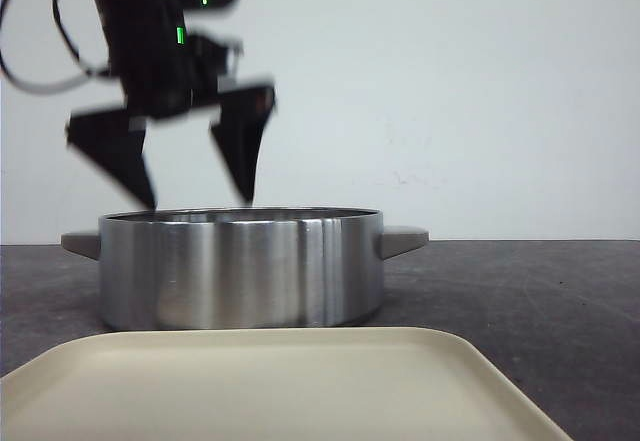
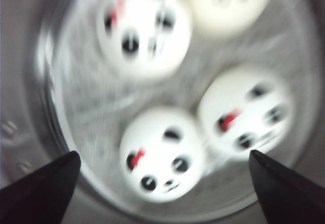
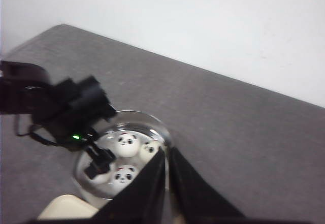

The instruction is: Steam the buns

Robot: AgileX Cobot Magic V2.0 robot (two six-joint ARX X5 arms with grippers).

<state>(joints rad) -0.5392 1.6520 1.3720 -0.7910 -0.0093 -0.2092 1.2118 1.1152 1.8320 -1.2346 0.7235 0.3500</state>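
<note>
Four white buns (image 2: 161, 155) with black panda faces and small red marks lie inside the steel pot (image 1: 240, 269), on its pale ridged floor; in the left wrist view three of them show their faces and a fourth, at the pot's far side, is blurred and cut off by the frame; they sit close together, two of them touching or nearly so; from the front the pot's wall hides them all; the pot is round and low, with a stub handle on each side, and stands on the dark grey table (image 1: 520, 301); just before the pot, nearer the camera, lies a cream tray (image 1: 270, 386) with rounded corners; the left gripper (image 1: 200, 201) hangs over the pot's rim, its two black fingers spread wide apart with nothing between them, the tips just above the pot's opening; the right gripper (image 3: 166, 155) is seen only from its own wrist camera, high above and well away from the pot, its fingers drawn together with hardly a gap and nothing in them.
</note>
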